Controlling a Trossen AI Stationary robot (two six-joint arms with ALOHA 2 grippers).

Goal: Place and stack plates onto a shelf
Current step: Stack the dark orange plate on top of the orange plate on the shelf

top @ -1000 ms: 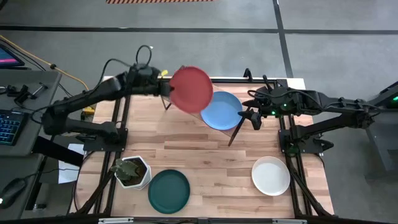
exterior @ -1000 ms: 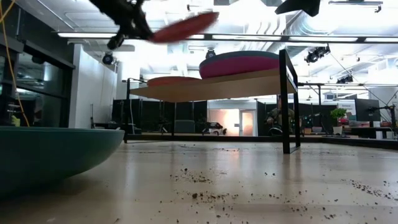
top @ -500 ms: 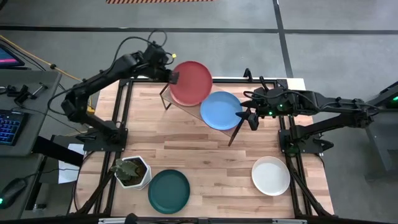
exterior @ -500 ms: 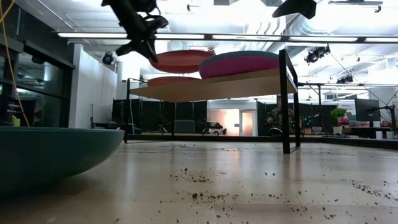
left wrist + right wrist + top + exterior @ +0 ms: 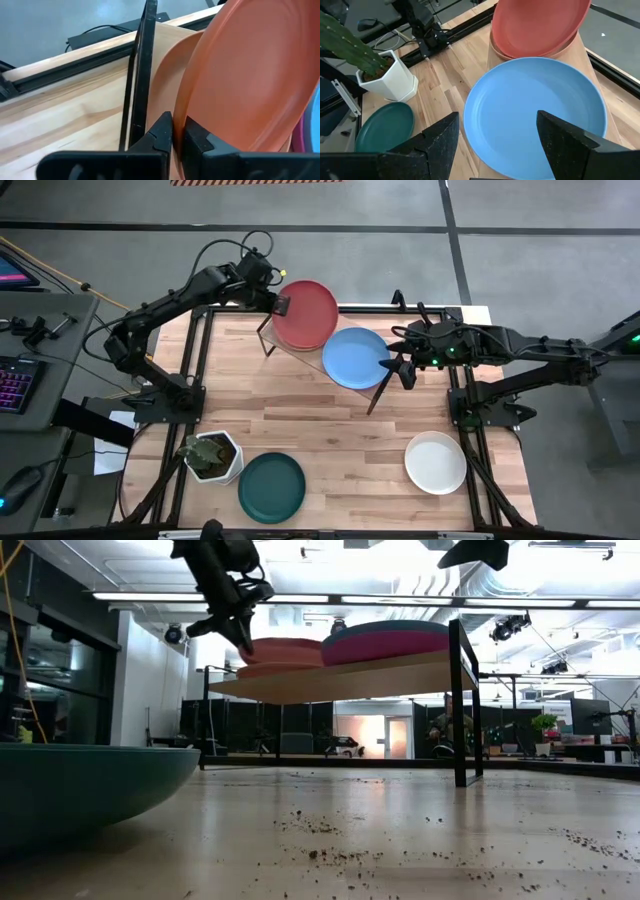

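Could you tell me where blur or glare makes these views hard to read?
Low view: the dark green plate fills the near left as a soft blur, and bright ceiling lights wash out the top behind the left gripper. Left wrist view: the red plate looms close and soft. High view: evenly lit.

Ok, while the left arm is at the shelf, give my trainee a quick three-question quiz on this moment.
1. True or false: the left gripper is shut on the rim of the red plate.
2. Which plate lies directly under the red plate on the shelf? A) white B) peach C) dark green
3. Name the two plates on the tabletop, off the shelf.

Key:
1. True; its fingers pinch the rim.
2. B, the peach plate.
3. The dark green plate and the white plate. The right gripper hangs open over the blue plate.
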